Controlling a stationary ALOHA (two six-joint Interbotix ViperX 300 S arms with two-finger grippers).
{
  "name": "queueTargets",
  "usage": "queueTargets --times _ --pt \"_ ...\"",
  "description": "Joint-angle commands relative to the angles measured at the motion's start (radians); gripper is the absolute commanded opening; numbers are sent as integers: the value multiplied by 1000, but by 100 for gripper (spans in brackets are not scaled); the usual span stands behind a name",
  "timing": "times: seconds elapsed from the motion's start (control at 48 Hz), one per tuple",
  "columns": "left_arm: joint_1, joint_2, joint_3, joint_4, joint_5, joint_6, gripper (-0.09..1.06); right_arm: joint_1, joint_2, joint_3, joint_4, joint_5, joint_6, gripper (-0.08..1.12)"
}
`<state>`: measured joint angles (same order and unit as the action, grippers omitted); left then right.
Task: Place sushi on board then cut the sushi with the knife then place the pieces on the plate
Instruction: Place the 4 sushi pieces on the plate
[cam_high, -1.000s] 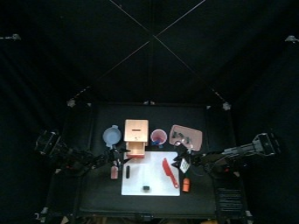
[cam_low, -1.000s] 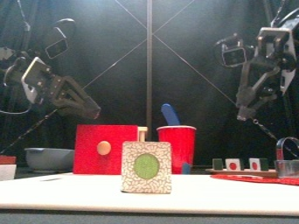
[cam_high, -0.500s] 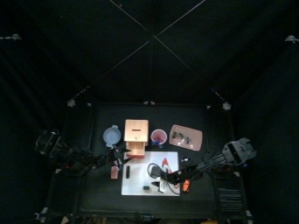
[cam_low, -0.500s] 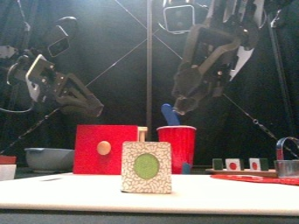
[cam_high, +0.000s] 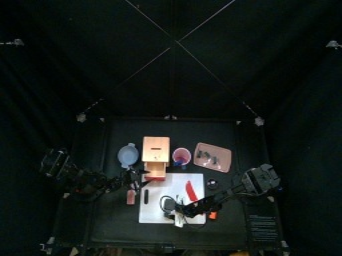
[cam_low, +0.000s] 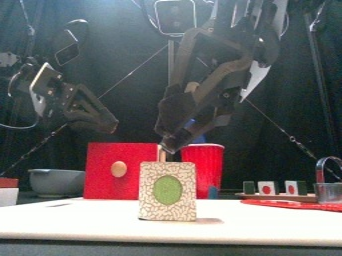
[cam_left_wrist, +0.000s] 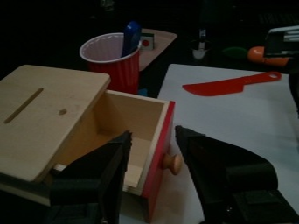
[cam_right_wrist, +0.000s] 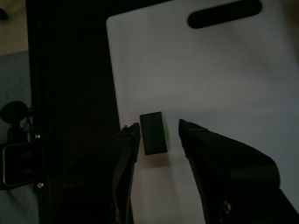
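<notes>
Sushi (cam_low: 167, 191) stands upright near the front edge of the board (cam_right_wrist: 198, 79), its round green face turned to the front. The first step looks done, and cutting is what remains. Right gripper (cam_right_wrist: 159, 129) hangs above the sushi with nothing held. Its jaws are set a little wider than the block, one to each side in the wrist view, and the front view shows clear air beneath them. Left gripper (cam_left_wrist: 149, 138) hovers by the board's left edge, jaws parted and empty, facing the box (cam_left_wrist: 52, 105), whose red drawer is pulled out. Red knife (cam_left_wrist: 233, 85) lies flat on the board toward its right edge, well apart from the sushi. Blue knife (cam_left_wrist: 131, 35) stands in the cup (cam_left_wrist: 111, 57) behind the board. Tray (cam_high: 214, 157) sits behind the board, toward the tabletop's right.

Trouble, as I judge it, lies mostly in the slim clearance. If the gripper comes down slightly off line, a jaw could land on the block's top or shove its side. The block could then topple or skid over the board's front edge. A squeeze across a joint may also split the blocks before any cut. A grip from above covers the top and leaves the blade no path. The flat knife gives the jaws little to catch, so a scraping grab could push it off the right edge.
</notes>
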<state>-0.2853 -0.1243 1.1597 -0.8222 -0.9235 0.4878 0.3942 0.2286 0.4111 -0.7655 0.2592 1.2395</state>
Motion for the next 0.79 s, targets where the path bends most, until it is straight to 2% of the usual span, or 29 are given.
queueTargets --times 0.021,0.354,0.792 --pt "3 -5 -14 2 -3 0 83 3 -2 -25 -2 -5 2 78" --pt "3 -5 -12 2 -3 0 83 5 31 -29 9 3 3 78" --pt "3 -5 -5 2 -3 -2 83 -2 25 -25 40 61 0 62"
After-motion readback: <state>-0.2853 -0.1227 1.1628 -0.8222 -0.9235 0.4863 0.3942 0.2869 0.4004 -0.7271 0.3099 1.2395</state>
